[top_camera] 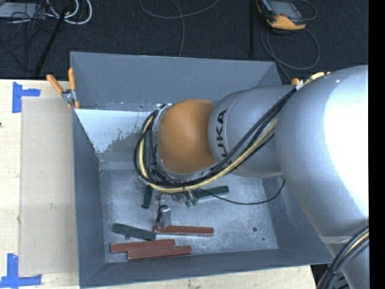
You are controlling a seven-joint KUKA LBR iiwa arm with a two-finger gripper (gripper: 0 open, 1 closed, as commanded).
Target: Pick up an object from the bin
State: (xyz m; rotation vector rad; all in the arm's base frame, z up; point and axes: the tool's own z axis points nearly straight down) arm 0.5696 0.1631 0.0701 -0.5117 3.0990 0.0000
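Observation:
My gripper (163, 211) reaches down from under the orange cover into the middle of the bin. Just below it lies a reddish-brown flat stick (184, 230), set nearly level. Left of that stick a dark green flat stick (133, 231) lies slightly tilted. Another dark green piece (211, 191) pokes out to the right from under the cover, and a short dark one (146, 198) shows at its left. Nothing is seen held.
Two more reddish-brown sticks (142, 245) (159, 253) lie side by side near the bin's front wall. The arm with its orange cover and cables hides the bin's middle and right. Bare floor shows at the left and front right.

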